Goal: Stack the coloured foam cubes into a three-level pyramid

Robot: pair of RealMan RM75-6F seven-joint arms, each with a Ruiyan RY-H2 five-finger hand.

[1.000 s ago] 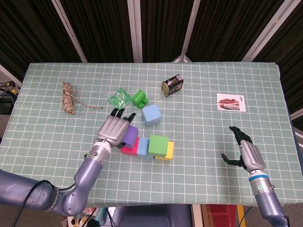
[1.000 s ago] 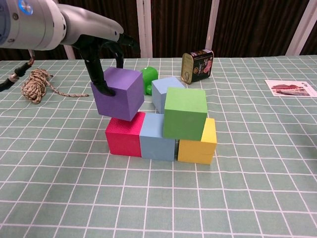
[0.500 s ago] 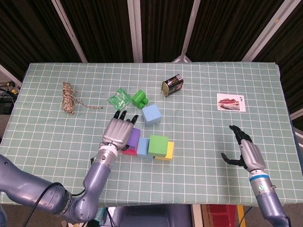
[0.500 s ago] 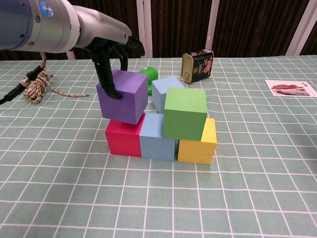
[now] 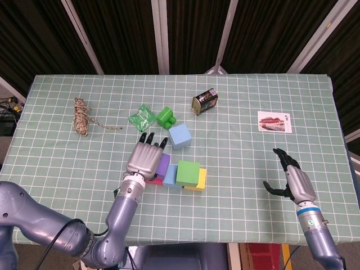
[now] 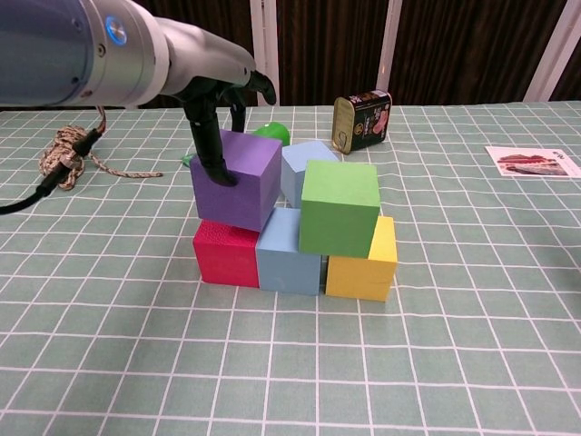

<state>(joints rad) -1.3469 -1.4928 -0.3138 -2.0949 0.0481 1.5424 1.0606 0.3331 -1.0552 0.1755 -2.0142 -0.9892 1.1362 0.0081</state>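
My left hand (image 5: 147,159) (image 6: 221,118) grips a purple cube (image 6: 238,180) (image 5: 162,166), tilted, over the seam between the red cube (image 6: 225,255) and a light blue cube (image 6: 289,254). Those two and a yellow cube (image 6: 366,263) form a row on the table. A green cube (image 6: 339,207) (image 5: 188,172) sits on top, over the blue and yellow ones. Another light blue cube (image 5: 179,136) stands behind the row. My right hand (image 5: 294,180) hovers open near the table's front right.
Behind the stack lie a green toy (image 5: 166,116), a green wrapper (image 5: 142,117) and a tin can (image 5: 205,101) on its side. A coil of rope (image 5: 82,116) sits at the left, a picture card (image 5: 274,121) at the right.
My left hand has carried the purple cube rightward, from above the red cube toward the green one. The right hand has not moved.
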